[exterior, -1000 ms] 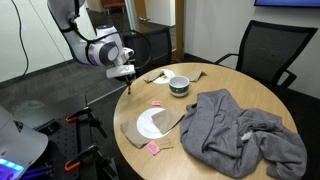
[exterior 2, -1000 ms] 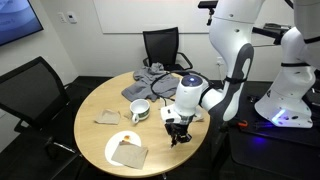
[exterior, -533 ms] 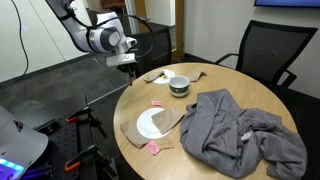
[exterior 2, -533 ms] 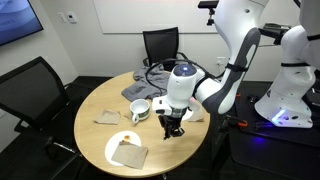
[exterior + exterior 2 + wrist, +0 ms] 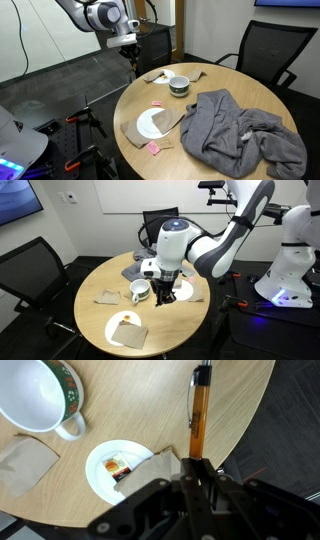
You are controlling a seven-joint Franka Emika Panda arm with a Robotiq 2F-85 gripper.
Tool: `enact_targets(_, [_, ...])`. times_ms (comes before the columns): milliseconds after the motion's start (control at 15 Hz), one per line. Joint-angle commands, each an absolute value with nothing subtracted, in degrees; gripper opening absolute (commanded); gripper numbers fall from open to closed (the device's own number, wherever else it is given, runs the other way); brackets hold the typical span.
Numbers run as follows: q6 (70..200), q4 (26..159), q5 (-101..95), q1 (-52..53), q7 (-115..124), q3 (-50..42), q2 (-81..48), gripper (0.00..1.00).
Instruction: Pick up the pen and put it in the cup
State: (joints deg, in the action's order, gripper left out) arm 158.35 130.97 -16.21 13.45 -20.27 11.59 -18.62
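Round wooden table (image 5: 212, 80) in an office-type room, black chairs (image 5: 262, 50) around it, grey cloth (image 5: 240, 130) heaped on one side. Gripper (image 5: 197, 468) was up off the tabletop, jaws pinched narrow on the pen (image 5: 198, 410). In the wrist view the thin reddish-orange barrel stuck straight out from between the jaws, clip end furthest out, over the wood near the table edge. The hold was at one end, so most of the length hung unsupported. Cup (image 5: 35, 395) stood on the table off to one side, apart from the pen and not under it. Plate (image 5: 97, 475) lay between cup and gripper in that view.

Handling, as a guess: v. light, stiff, smooth-sided, not fragile. Being so thin, it could pivot or slip betw. the pads if bumped. The end grip suits going in clip end first. The cup is low and wide, so the pen prob. leans on the rim and could flip out; release low, well inside.
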Motion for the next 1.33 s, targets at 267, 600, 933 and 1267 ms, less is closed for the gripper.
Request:
enact_targets(267, [150.80, 123.74, -11.98, 9.34, -23.35, 12.58, -16.76, 0.03])
enact_targets(600, [152.47, 123.55, -12.08, 9.00, -23.54, 12.17, -17.41, 0.13])
enact_targets(933, [152.93, 123.72, -18.07, 11.84, -17.15, 8.87, -17.38, 0.03])
enact_targets(1267, [150.11, 122.12, -39.56, 21.01, 6.87, -2.18, -17.85, 0.03])
